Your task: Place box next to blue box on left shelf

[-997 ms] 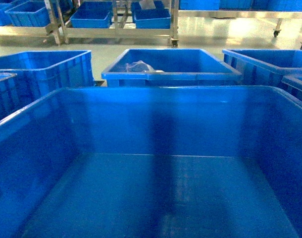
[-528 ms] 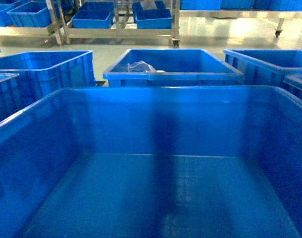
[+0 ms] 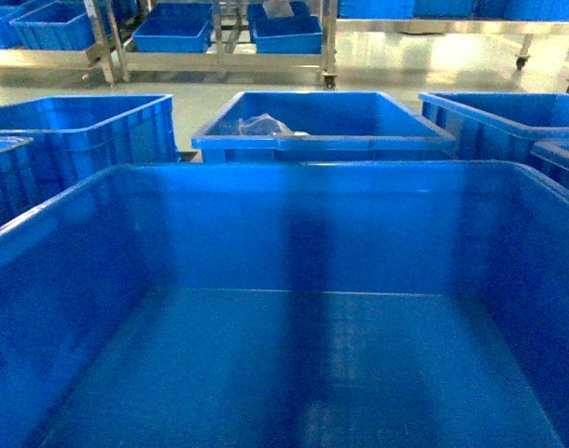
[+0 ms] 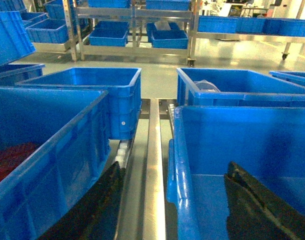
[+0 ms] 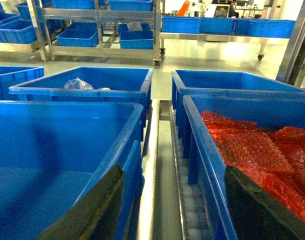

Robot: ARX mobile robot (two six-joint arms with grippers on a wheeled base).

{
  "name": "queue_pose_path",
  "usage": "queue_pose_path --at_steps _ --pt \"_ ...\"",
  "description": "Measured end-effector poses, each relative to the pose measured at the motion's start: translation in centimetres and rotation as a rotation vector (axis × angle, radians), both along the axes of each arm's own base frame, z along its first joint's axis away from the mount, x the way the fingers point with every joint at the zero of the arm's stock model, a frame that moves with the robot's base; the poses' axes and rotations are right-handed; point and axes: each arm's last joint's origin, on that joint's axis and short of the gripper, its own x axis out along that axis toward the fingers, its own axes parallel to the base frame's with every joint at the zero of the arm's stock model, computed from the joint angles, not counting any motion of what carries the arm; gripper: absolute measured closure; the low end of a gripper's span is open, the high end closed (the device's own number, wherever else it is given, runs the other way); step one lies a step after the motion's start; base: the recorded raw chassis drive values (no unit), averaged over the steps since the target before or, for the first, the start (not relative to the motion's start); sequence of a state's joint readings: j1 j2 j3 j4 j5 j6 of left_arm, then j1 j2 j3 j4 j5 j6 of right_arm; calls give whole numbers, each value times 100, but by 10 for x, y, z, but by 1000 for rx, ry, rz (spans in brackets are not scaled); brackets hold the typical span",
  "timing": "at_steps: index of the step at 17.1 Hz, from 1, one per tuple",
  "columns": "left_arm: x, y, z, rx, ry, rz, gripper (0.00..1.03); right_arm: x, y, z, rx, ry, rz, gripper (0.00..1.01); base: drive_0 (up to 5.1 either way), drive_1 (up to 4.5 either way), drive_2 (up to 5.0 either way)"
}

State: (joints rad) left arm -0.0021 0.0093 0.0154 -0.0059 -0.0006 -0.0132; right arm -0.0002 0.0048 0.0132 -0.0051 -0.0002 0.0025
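Observation:
The box [image 3: 312,229], a large open-top bright blue crate, fills the lower head view, empty, with its flat floor showing. No gripper appears in the head view. My left gripper [image 4: 175,167] is open astride the box's left rim [image 4: 178,165], with one finger inside the box [image 4: 232,140] and the other outside. My right gripper [image 5: 173,169] is open at the right wall of the box [image 5: 57,135]. Its left finger hangs over that wall and its right finger over the neighbouring crate. Metal shelves at the far left [image 3: 51,23] hold blue boxes; which one the task means I cannot tell.
Blue crates ring the box: one to the left [image 4: 47,145], one to the right full of red material [image 5: 252,145], and three ahead, the middle one [image 3: 322,126] holding a clear bag. A steel roller rail [image 4: 153,165] runs beside the box. A wheeled rack [image 3: 228,37] stands across the floor.

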Motion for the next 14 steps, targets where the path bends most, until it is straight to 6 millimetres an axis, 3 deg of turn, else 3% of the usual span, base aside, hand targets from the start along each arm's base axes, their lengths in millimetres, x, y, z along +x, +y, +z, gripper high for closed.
queue_pose_path --at_steps 2,4,14 --pt "0 0 0 0 0 0 18 0 0 0 0 0 0 15 0 0 0" --pt "0 0 0 2 0 0 3 0 0 0 0 0 0 1 0 0 0" --pt "0 0 0 2 0 0 5 0 0 0 0 0 0 3 0 0 0"
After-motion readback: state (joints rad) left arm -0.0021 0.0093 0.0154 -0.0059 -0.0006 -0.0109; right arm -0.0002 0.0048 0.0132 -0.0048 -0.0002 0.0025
